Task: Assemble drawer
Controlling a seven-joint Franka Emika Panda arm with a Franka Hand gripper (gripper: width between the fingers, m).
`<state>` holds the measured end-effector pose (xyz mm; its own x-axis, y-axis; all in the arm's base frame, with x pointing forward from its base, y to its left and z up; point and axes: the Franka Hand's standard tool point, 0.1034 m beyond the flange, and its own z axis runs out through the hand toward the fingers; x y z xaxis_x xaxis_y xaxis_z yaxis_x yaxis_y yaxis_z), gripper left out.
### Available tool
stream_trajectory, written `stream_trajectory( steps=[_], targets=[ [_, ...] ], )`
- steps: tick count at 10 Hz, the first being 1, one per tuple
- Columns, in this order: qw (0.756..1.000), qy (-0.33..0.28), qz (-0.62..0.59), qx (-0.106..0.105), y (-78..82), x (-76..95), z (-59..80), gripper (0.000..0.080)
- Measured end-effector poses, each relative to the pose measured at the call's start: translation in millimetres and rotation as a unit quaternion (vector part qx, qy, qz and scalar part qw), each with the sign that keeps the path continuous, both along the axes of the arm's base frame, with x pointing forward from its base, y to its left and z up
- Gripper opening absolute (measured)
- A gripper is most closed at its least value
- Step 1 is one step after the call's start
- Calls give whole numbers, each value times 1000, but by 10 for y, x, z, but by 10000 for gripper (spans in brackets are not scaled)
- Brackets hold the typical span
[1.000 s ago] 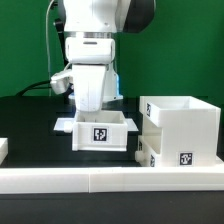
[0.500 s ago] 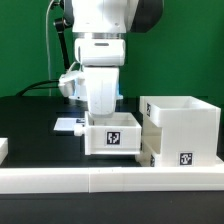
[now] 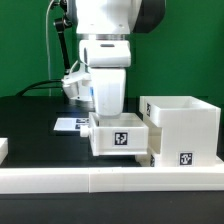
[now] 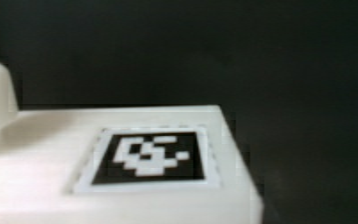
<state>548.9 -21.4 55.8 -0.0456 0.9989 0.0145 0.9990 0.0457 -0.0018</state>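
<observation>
Small drawer box (image 3: 121,135) sits low over the black table (image 3: 30,115), just beside the bigger open case (image 3: 182,128) on the exterior view's right. Looks light, rigid, smooth plastic, so likely slippery; pinch a wall. Gripper (image 3: 108,108) is at its back wall, fingers hidden but closed on it.

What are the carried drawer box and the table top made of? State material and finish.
Drawer box: probably matte white plastic, judging by its uniform colour, thick smooth walls and lack of grain; a printed black-and-white tag is on its face. Table top: black, dull, non-reflective; material unclear.
</observation>
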Motion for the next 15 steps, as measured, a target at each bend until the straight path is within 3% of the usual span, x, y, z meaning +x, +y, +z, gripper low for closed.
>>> stream_trajectory(
  steps=[15],
  targets=[
    [1000, 3, 4, 2, 108, 6, 3, 41]
  ],
)
